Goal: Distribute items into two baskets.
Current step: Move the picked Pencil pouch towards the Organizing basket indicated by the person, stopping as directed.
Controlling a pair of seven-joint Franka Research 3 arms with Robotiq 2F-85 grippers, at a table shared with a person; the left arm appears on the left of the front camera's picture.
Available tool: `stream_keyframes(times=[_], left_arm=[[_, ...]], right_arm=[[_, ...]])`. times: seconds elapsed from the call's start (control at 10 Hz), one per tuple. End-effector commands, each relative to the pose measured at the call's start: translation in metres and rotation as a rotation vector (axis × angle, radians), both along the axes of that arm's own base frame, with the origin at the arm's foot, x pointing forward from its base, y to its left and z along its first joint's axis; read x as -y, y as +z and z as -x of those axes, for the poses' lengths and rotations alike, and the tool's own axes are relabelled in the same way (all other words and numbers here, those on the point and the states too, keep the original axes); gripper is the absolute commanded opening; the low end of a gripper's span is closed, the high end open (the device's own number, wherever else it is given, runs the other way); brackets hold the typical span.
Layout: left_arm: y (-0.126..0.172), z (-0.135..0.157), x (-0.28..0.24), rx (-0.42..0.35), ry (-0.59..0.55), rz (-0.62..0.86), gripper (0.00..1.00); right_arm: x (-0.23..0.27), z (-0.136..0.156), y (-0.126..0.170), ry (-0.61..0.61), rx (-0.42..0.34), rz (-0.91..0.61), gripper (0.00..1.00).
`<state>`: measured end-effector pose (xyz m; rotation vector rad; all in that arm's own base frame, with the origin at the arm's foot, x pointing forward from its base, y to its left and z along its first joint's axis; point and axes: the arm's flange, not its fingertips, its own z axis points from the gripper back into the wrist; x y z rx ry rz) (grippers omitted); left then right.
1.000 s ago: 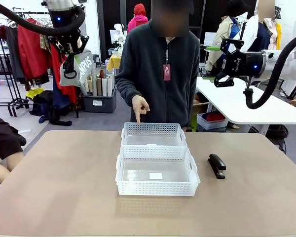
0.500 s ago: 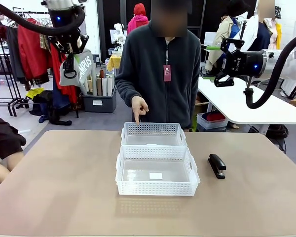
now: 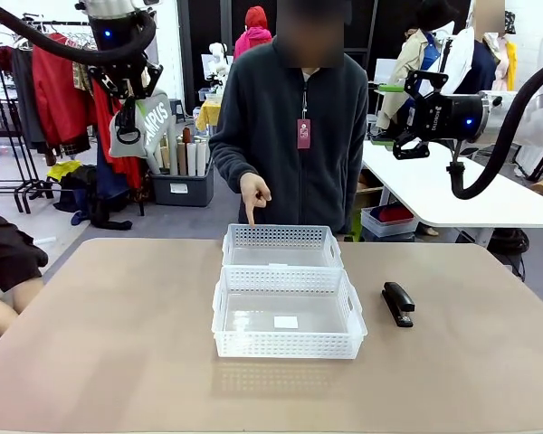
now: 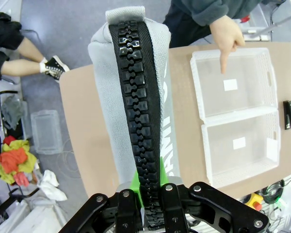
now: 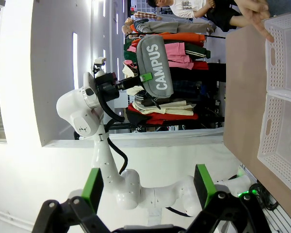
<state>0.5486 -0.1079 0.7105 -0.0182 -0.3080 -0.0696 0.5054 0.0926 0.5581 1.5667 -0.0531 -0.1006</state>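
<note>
CAMPUS pouch [image 3: 152, 122] hangs at ten o'clock, clamped by left claw [image 4: 150, 191]; right claw [image 5: 148, 187] spread wide. Two baskets [image 3: 288, 342], stapler [image 3: 397, 303] on tan bench [image 3: 109, 344]; clothes rack [image 3: 59, 90] behind.

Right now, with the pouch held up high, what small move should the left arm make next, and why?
Probably swing the left gripper toward the far basket and begin lowering. The gripper is shut on the pouch, which hangs raised high at the left, well away from that basket. The person's hand points a finger down into it, which suggests that is where the pouch goes.
</note>
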Motion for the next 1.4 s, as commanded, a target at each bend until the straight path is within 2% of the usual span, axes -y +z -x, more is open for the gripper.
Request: stream_keyframes(times=[0.0, 0.1, 0.2, 0.4, 0.7, 0.9, 1.0, 1.2, 1.3], left_arm=[[0.000, 0.000, 0.000, 0.000, 0.000, 0.000, 0.00], [0.003, -0.006, -0.001, -0.062, -0.103, -0.015, 0.00], [0.001, -0.005, 0.008, -0.049, -0.188, -0.058, 0.00], [0.001, -0.010, 0.019, -0.105, -0.356, -0.091, 0.00], [-0.007, -0.016, 0.035, -0.127, -0.498, -0.105, 0.00], [-0.021, -0.021, 0.056, -0.093, -0.683, -0.145, 0.00], [-0.029, -0.024, 0.070, -0.110, -0.750, -0.157, 0.00], [-0.040, -0.034, 0.090, -0.101, -0.915, -0.174, 0.00], [-0.050, -0.035, 0.104, -0.096, -0.961, -0.186, 0.00]], right_arm=[[0.001, 0.001, 0.001, 0.001, 0.005, 0.004, 1.00], [0.001, 0.001, 0.001, 0.001, 0.005, 0.004, 1.00], [0.001, 0.001, 0.001, 0.001, 0.005, 0.004, 1.00], [0.001, 0.001, 0.001, 0.001, 0.005, 0.004, 1.00], [0.001, 0.001, 0.001, 0.001, 0.005, 0.004, 1.00], [0.001, 0.001, 0.001, 0.001, 0.005, 0.004, 1.00], [0.001, 0.001, 0.001, 0.001, 0.005, 0.004, 1.00], [0.001, 0.001, 0.001, 0.001, 0.005, 0.004, 1.00], [0.001, 0.001, 0.001, 0.001, 0.005, 0.004, 1.00]])
